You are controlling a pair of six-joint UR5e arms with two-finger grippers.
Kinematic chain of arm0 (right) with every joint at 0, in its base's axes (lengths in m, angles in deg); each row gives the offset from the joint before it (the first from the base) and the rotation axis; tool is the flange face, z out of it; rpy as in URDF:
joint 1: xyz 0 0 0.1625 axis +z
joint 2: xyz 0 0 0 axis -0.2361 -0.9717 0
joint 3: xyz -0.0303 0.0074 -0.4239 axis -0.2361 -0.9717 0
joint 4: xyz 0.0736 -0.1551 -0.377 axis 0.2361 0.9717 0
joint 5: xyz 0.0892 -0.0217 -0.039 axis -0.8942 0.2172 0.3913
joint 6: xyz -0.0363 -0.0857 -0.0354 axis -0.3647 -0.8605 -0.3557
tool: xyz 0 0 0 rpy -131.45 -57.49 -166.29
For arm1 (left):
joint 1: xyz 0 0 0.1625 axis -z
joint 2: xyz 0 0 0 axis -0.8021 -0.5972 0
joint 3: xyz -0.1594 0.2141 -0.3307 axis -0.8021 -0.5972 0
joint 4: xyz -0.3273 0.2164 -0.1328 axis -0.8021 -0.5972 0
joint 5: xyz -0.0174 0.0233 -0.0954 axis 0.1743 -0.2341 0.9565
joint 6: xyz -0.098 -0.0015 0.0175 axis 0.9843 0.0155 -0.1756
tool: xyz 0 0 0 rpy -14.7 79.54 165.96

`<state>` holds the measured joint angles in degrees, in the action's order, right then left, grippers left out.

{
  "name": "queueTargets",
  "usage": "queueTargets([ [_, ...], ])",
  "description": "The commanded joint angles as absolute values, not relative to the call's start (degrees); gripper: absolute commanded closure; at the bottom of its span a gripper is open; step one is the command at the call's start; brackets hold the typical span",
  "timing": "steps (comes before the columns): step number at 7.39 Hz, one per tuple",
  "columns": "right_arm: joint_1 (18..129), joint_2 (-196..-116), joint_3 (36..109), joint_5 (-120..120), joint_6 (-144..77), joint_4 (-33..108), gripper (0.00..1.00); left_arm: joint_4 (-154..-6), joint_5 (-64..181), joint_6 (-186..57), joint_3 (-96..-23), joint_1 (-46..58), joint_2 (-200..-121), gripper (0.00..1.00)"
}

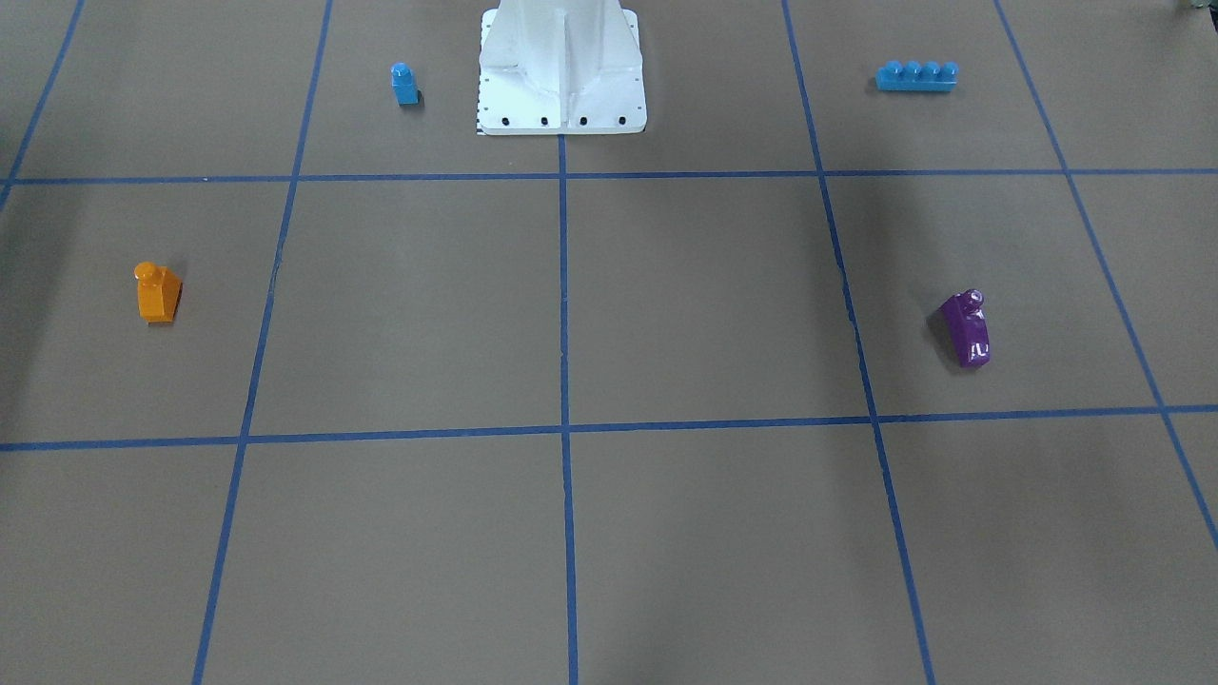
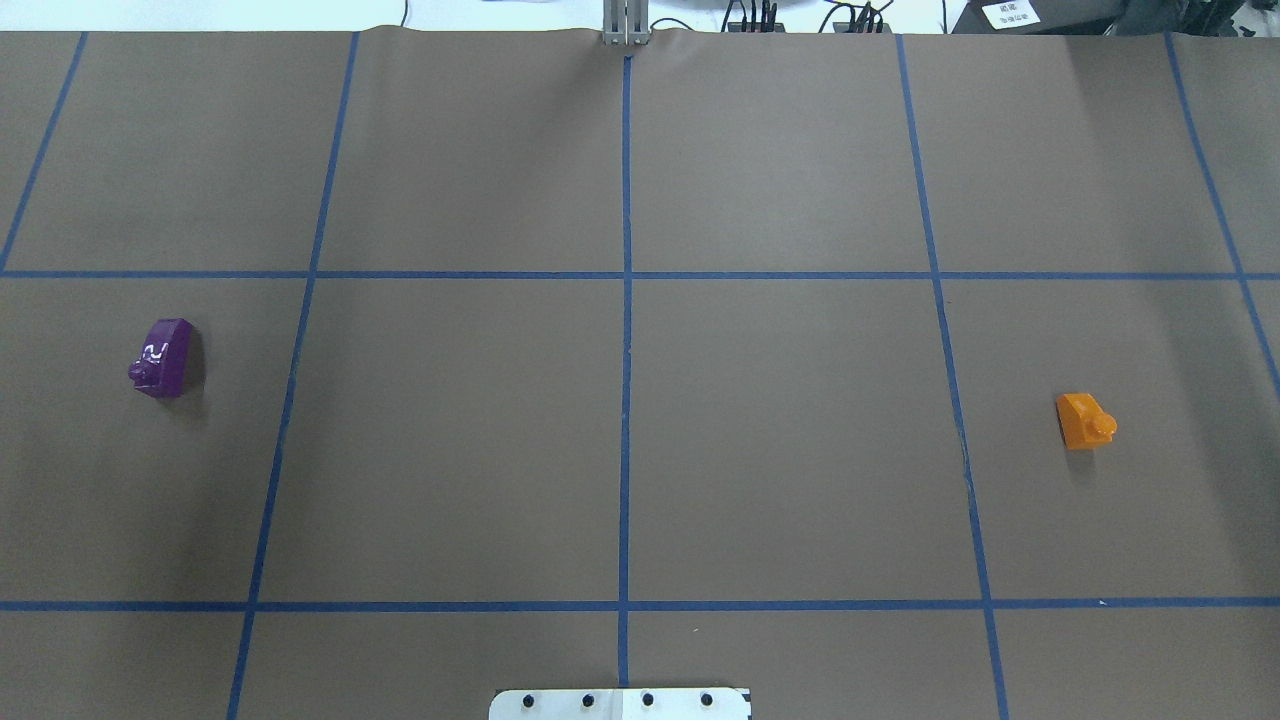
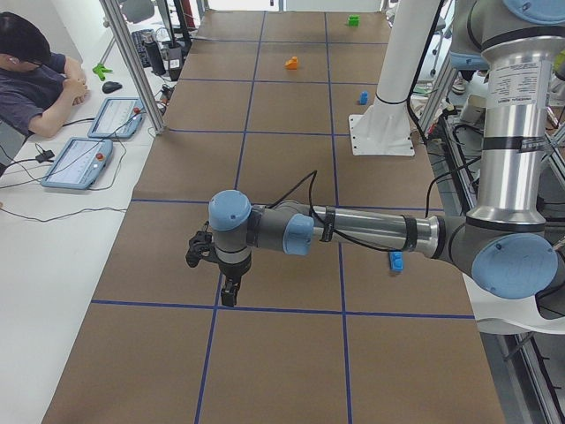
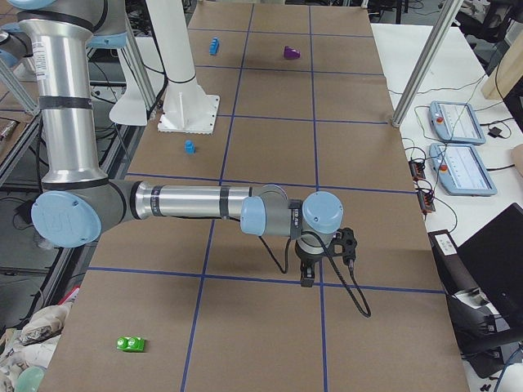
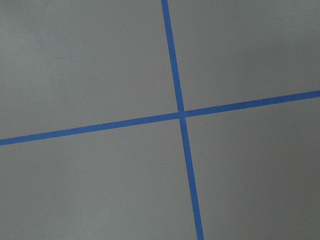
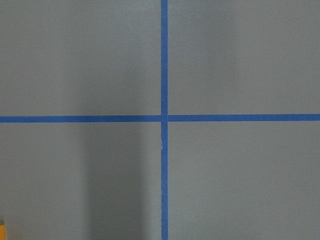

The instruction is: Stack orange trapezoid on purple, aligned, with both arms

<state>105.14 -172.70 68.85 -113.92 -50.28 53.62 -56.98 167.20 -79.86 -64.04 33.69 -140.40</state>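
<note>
The orange trapezoid (image 1: 157, 293) stands alone on the brown mat on the robot's right side (image 2: 1085, 421), stud up. The purple brick (image 1: 966, 328) lies alone on the robot's left side (image 2: 165, 357). Neither gripper shows in the overhead or front views. The left gripper (image 3: 228, 296) hangs over a tape crossing beyond the purple brick. The right gripper (image 4: 308, 278) hangs over a tape crossing beyond the orange one. I cannot tell whether either is open or shut. Both wrist views show only mat and blue tape, with an orange sliver at the right wrist view's bottom-left corner.
A small blue single-stud brick (image 1: 404, 84) and a long blue four-stud brick (image 1: 916, 76) sit either side of the white pedestal (image 1: 561, 76). A green brick (image 4: 131, 344) lies near the table's right end. An operator sits by tablets in the exterior left view.
</note>
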Motion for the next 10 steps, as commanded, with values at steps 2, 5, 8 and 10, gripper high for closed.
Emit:
queueTargets([
  [2,105.15,-172.71,69.16,-113.93,-50.11,53.41,0.0,-56.92,166.89,-79.34,-64.76,33.68,-141.0,0.0],
  [5,105.15,-172.45,69.51,-114.02,-49.93,53.41,0.0,-58.75,166.98,-79.07,-73.53,28.37,-142.59,0.0],
  [8,105.15,-172.1,69.87,-114.19,-49.93,53.33,0.0,-62.26,167.15,-60.75,-76.81,16.4,-144.08,0.0],
  [10,105.15,-172.1,69.87,-114.19,-49.93,53.33,0.0,-68.92,165.67,-39.02,-73.74,10.86,-144.52,0.0],
])
